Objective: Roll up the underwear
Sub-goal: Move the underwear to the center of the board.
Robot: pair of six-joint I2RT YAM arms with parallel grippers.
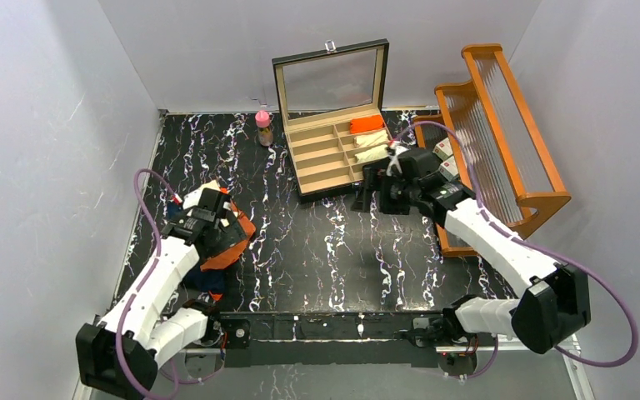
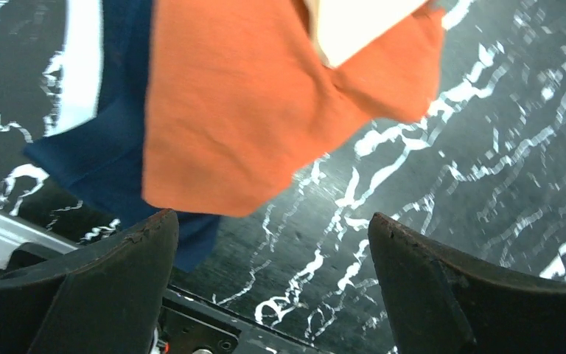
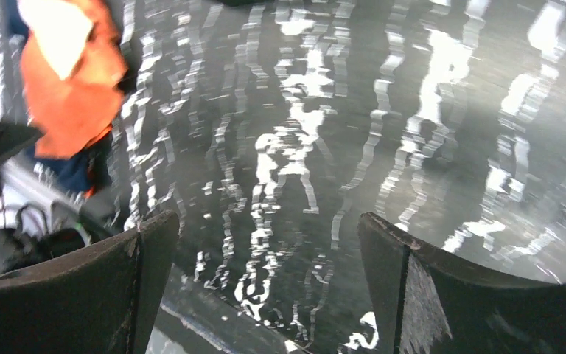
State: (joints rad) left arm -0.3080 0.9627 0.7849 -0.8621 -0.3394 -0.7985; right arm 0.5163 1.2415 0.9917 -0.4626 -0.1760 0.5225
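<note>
Black marbled tabletop (image 1: 325, 250). Underwear: rust-orange pair (image 2: 228, 110) heaped over navy pair (image 2: 110, 147), well left of compartment box (image 1: 333, 158), unrolled. Left gripper (image 2: 273, 273) spread above heap, likely for pickup. Right gripper (image 3: 265, 273) spread, empty, beside box.

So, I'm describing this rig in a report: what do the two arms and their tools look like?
The left arm and right arm have white shell links, black joints and black elbow housings. A purple cable loops beside each. The left tool and right tool are black, each with two broad, matte, dark fingers.
</note>
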